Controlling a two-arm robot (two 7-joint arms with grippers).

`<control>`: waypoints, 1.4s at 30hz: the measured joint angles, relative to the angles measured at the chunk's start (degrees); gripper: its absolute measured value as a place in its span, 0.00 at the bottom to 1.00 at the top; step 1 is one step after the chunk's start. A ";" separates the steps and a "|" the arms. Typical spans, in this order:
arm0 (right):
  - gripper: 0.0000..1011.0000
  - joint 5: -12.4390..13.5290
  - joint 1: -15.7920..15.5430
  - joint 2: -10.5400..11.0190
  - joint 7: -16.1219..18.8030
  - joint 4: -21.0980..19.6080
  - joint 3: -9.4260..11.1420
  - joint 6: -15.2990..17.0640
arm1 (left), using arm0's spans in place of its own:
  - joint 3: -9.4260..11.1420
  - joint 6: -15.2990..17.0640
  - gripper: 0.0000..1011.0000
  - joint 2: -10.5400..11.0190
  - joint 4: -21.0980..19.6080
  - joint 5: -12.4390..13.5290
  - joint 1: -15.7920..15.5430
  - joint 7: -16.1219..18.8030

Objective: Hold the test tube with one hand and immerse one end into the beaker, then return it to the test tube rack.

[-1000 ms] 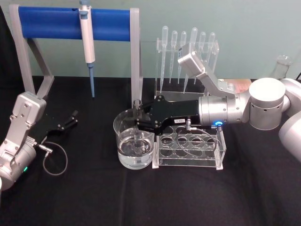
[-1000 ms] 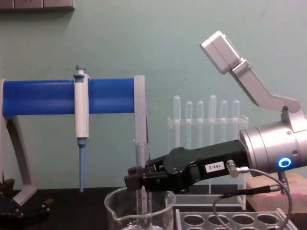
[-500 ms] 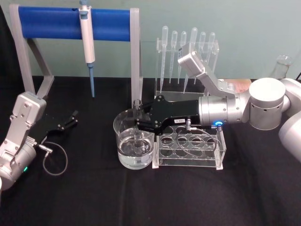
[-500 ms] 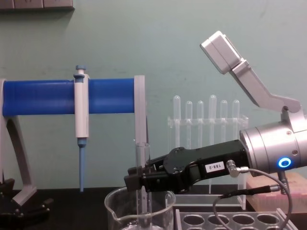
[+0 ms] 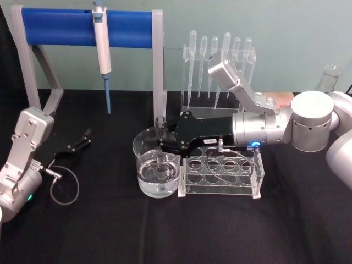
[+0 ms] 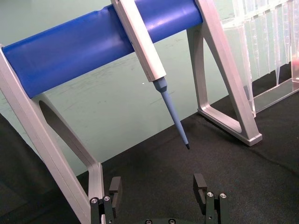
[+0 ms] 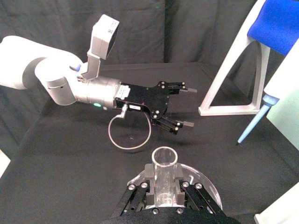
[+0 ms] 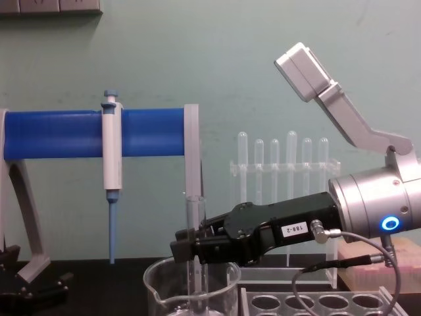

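At far left we note the left gripper point(image 5: 83, 138) parked on the table point(image 5: 110, 231), fingers spread; at centre the right gripper point(image 5: 161, 142) clamps the test tube point(image 5: 160, 124) upright, its lower end inside the beaker point(image 5: 139, 165), just beside the rack point(image 5: 220, 175)

Both arms look pretty much alike tbh. The right gripper point(image 8: 191, 247) is matte black with a tiny white label point(image 8: 293, 230) reading 188-2. Behind it there's a chunky silver wrist point(image 8: 368, 204) with a glowing blue ring light point(image 8: 391, 223), a thin grey cable point(image 8: 309, 280) looping off a plug, and a silver camera box point(image 8: 304, 71) on an angled bracket. The left gripper point(image 7: 189, 107) is black too, with a fat white joint point(image 7: 23, 58) behind it.
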 joint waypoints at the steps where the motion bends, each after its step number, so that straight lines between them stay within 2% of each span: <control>1: 0.24 0.00 0.00 0.00 0.00 0.00 0.00 0.00 | 0.00 0.00 0.99 0.00 0.00 0.00 0.00 0.00; 42: 0.23 0.00 0.00 0.00 0.00 0.00 0.00 0.00 | 0.00 0.00 0.99 0.00 0.00 0.00 0.00 0.00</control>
